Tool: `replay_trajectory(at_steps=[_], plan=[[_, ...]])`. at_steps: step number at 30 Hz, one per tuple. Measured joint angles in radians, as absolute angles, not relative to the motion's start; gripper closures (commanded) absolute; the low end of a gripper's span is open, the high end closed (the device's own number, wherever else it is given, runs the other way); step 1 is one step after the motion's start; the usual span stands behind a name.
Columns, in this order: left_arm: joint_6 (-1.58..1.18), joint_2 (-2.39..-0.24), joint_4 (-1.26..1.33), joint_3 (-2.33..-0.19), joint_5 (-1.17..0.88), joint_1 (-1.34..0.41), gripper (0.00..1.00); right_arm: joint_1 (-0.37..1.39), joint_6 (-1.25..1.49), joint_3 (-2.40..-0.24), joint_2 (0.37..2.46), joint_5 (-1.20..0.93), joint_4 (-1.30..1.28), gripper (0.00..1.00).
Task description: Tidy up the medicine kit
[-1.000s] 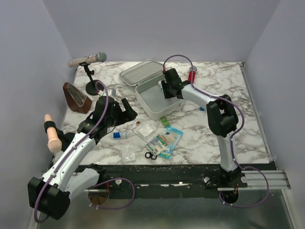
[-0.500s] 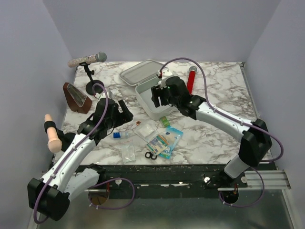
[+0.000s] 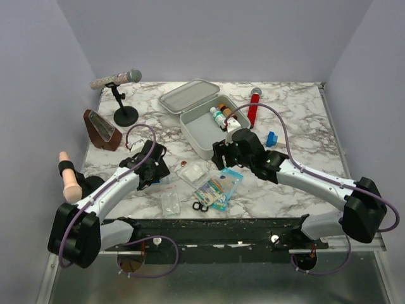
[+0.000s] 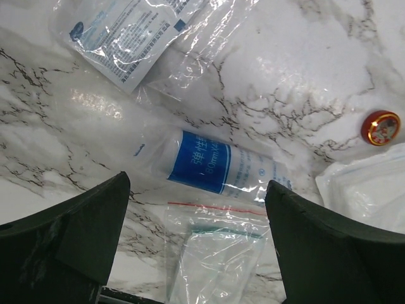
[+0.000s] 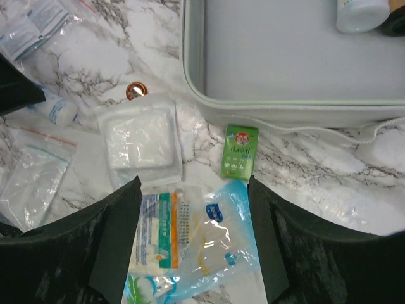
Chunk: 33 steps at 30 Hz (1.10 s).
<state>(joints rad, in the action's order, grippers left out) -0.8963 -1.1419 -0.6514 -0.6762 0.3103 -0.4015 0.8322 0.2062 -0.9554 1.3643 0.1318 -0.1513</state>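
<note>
Plainly, both pincers gaped empty.
Left pincer [image 4: 196, 190] hung over a blue-labelled roll [image 4: 215, 166], right pincer [image 5: 193, 190] over a green packet [image 5: 239, 151] beside the open medicine kit [image 5: 285, 63].

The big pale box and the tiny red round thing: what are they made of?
Pale grey-white rounded box: probably fabric or leatherette over moulded foam, smooth satin walls with a zip strip along the edge. Tiny red round tin: likely metal, glossy red lid with a shiny gold edge.

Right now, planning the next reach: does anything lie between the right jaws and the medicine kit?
A small green packet lies flat before the wall of the medicine kit; the right gripper hovers near it, jaws open.
</note>
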Motion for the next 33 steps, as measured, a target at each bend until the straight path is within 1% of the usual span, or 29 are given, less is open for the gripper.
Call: replay_trajectory(at_steps=[2, 5, 7, 8, 10, 19, 21, 23, 26, 30, 33], plan=[[-0.903, -1.176, -0.647, -0.670, 0.319, -0.403, 0.01, 0.832, 0.211, -0.925, 1.341, 0.125, -0.151, 0.24], [-0.910, -1.219, -0.633, -0.661, 0.326, -0.412, 0.05, 0.832, 0.214, -0.895, 1.316, 0.118, -0.149, 0.24], [-0.917, -1.242, -0.607, -0.662, 0.336, -0.419, 0.10, 0.832, 0.216, -0.878, 1.302, 0.115, -0.149, 0.24], [-0.921, -1.253, -0.594, -0.664, 0.342, -0.422, 0.14, 0.832, 0.217, -0.871, 1.295, 0.115, -0.149, 0.24], [-0.928, -1.277, -0.572, -0.670, 0.349, -0.435, 0.25, 0.832, 0.217, -0.857, 1.279, 0.114, -0.149, 0.24], [-0.925, -1.300, -0.521, -0.681, 0.350, -0.499, 0.88, 0.832, 0.228, -0.825, 1.222, 0.093, -0.142, 0.24], [-0.921, -1.289, -0.519, -0.680, 0.348, -0.503, 0.94, 0.832, 0.233, -0.823, 1.215, 0.078, -0.139, 0.24], [-0.915, -1.278, -0.520, -0.678, 0.344, -0.506, 0.98, 0.832, 0.237, -0.823, 1.212, 0.061, -0.132, 0.24], [-0.910, -1.233, -0.524, -0.669, 0.332, -0.509, 0.98, 0.832, 0.239, -0.823, 1.211, 0.031, -0.126, 0.23], [-0.909, -1.097, -0.519, -0.669, 0.293, -0.517, 0.98, 0.832, 0.243, -0.829, 1.214, -0.052, -0.126, 0.20], [-0.905, -0.999, -0.479, -0.676, 0.237, -0.519, 0.98, 0.832, 0.262, -0.871, 1.235, -0.135, -0.125, 0.16]])
